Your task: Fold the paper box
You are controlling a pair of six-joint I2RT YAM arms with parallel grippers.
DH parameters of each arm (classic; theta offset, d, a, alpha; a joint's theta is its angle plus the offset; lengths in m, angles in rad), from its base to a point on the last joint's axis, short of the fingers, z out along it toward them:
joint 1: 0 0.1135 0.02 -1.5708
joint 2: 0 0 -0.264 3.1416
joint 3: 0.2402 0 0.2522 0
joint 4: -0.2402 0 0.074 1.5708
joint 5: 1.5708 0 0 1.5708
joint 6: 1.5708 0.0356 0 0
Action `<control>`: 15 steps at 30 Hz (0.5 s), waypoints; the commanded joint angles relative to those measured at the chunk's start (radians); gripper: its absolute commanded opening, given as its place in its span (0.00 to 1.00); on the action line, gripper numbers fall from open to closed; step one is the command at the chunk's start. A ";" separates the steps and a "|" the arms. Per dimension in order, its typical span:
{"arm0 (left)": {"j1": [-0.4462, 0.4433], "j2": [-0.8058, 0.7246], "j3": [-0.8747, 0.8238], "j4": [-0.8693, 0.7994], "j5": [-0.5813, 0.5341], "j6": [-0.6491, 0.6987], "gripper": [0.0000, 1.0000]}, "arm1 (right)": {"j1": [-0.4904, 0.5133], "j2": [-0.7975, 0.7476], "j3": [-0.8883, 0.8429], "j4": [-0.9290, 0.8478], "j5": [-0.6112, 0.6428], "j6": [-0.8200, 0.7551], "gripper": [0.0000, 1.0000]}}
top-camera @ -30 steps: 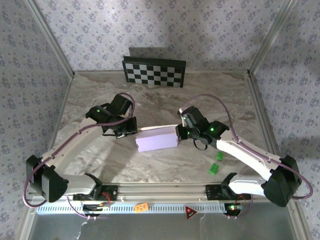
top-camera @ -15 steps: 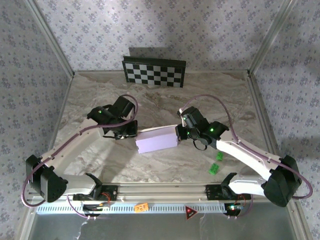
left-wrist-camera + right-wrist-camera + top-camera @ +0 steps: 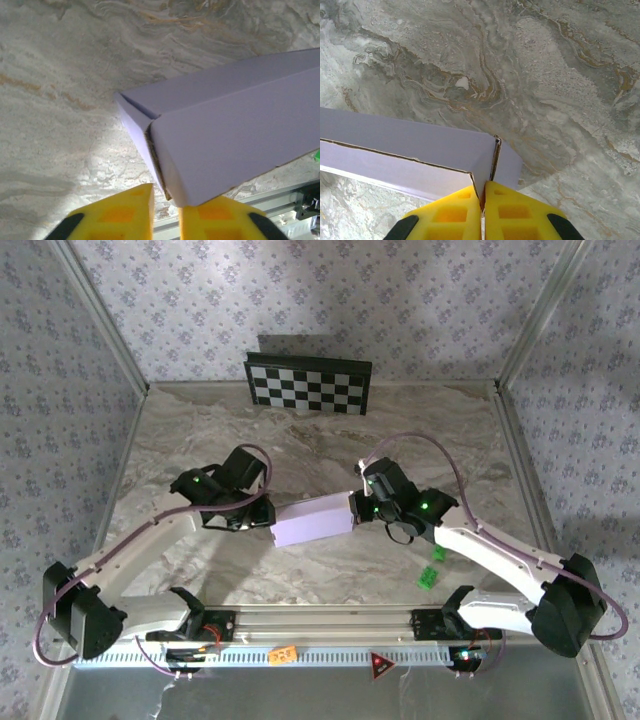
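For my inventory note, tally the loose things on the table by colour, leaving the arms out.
Lavender: 1, the paper box
Black-and-white: 1, the checkerboard panel
Green: 2, the small pieces near the right arm
Total: 4

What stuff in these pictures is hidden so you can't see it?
- Inside of the paper box: every view, its closed walls hide it.
- Box's far end: left wrist view, cut off by the right edge.
- Green bits on the table: top view, too small to identify.
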 commanded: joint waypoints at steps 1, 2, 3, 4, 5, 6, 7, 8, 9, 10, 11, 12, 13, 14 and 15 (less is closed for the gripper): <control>0.000 -0.069 0.014 -0.024 -0.003 -0.032 0.25 | 0.008 0.013 -0.038 -0.070 -0.002 0.021 0.09; 0.001 -0.086 0.024 -0.018 -0.003 -0.036 0.28 | 0.010 0.013 -0.038 -0.070 0.000 0.021 0.09; 0.001 -0.103 0.034 -0.011 -0.003 -0.041 0.30 | 0.011 0.013 -0.037 -0.071 0.001 0.021 0.09; 0.001 -0.118 0.047 -0.002 -0.001 -0.043 0.31 | 0.011 0.013 -0.037 -0.071 0.002 0.022 0.09; 0.002 -0.127 0.058 0.005 0.004 -0.046 0.31 | 0.012 0.013 -0.035 -0.073 0.003 0.021 0.09; 0.001 -0.137 0.066 0.016 0.010 -0.049 0.31 | 0.014 0.011 -0.036 -0.071 0.003 0.022 0.09; 0.002 -0.142 0.077 0.030 0.016 -0.051 0.31 | 0.015 0.011 -0.034 -0.071 0.003 0.023 0.09; 0.003 -0.141 0.086 0.037 0.016 -0.049 0.31 | 0.015 0.011 -0.034 -0.071 0.005 0.023 0.09; 0.004 -0.138 0.099 0.047 0.014 -0.047 0.30 | 0.017 0.011 -0.033 -0.072 0.005 0.023 0.09; 0.003 -0.129 0.109 0.054 0.012 -0.040 0.29 | 0.018 0.011 -0.032 -0.071 0.004 0.023 0.09; 0.006 -0.116 0.118 0.056 0.011 -0.030 0.28 | 0.019 0.011 -0.031 -0.073 0.006 0.022 0.09; 0.010 -0.098 0.127 0.058 0.011 -0.017 0.27 | 0.019 0.011 -0.030 -0.075 0.007 0.021 0.09; 0.014 -0.079 0.138 0.058 0.012 -0.001 0.25 | 0.019 0.011 -0.030 -0.078 0.009 0.021 0.09; 0.018 -0.055 0.153 0.057 0.014 0.016 0.24 | 0.019 0.011 -0.028 -0.081 0.009 0.021 0.09; 0.020 -0.036 0.164 0.056 0.016 0.030 0.23 | 0.018 0.011 -0.028 -0.081 0.009 0.021 0.09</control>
